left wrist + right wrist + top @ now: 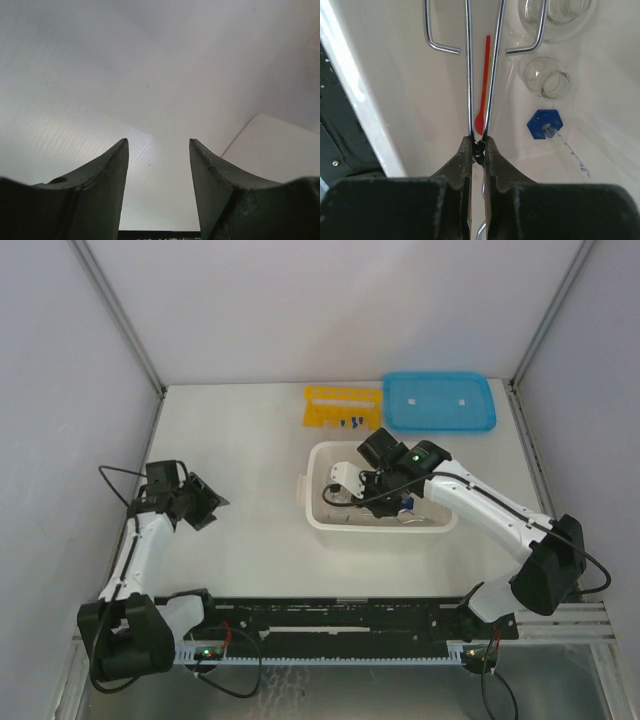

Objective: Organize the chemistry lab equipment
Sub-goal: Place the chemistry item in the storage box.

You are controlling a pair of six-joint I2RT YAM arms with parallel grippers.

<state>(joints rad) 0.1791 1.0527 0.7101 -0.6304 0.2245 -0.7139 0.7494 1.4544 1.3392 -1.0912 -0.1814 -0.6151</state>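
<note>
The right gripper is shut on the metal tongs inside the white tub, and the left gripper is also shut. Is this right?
Not quite. The right gripper is shut on the metal tongs inside the white tub, but the left wrist view shows the left gripper open and empty.

Bright, even overhead light, soft faint shadows on the white bench (250, 510), top view sharp, left wrist view hazy and washed out, glare on metal tongs (480, 65), near right hand (478, 150) slightly blurred
</note>
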